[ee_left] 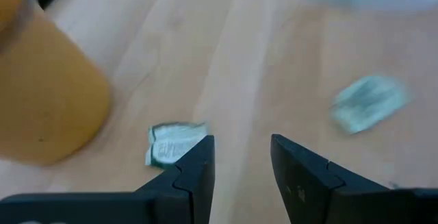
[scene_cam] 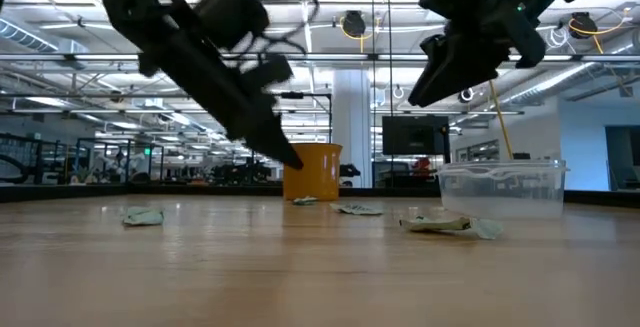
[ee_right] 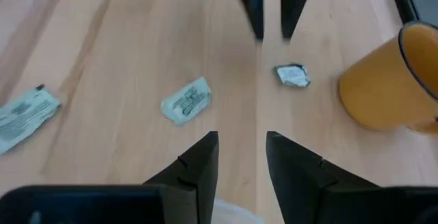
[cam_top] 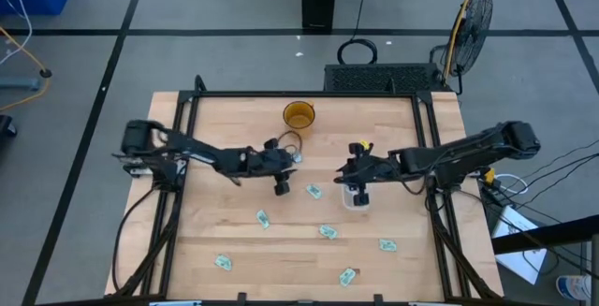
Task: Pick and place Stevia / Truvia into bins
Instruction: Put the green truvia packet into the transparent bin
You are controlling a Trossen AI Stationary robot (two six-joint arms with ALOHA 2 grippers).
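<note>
The left gripper (cam_top: 284,177) hangs low over the middle of the desk (cam_top: 234,250) with its jaws parted and nothing between them; in the left wrist view its dark fingers (ee_left: 195,169) frame bare wood. Just beside one fingertip lies a crumpled green-and-white Stevia sachet (ee_left: 171,144), and next to that stands the amber cup (ee_left: 48,94) near the far edge of the desk. A second sachet (ee_left: 368,103) lies farther off on the wood.

The right gripper (cam_top: 354,180) hovers directly above the clear plastic bin (cam_top: 356,199), jaws spread and empty, its fingers (ee_right: 198,166) pointing toward the left arm. In the low view the bin (scene_cam: 503,187) stands on the desk right of centre, below that gripper (scene_cam: 425,92), with a sachet (scene_cam: 440,224) lying just in front of it.

More sachets are scattered across the near half of the desk: one (cam_top: 314,191) between the two grippers, one (cam_top: 263,218) below the left gripper, and others well apart toward the front edge (cam_top: 328,232) (cam_top: 387,244) (cam_top: 224,262) (cam_top: 348,275)
</note>
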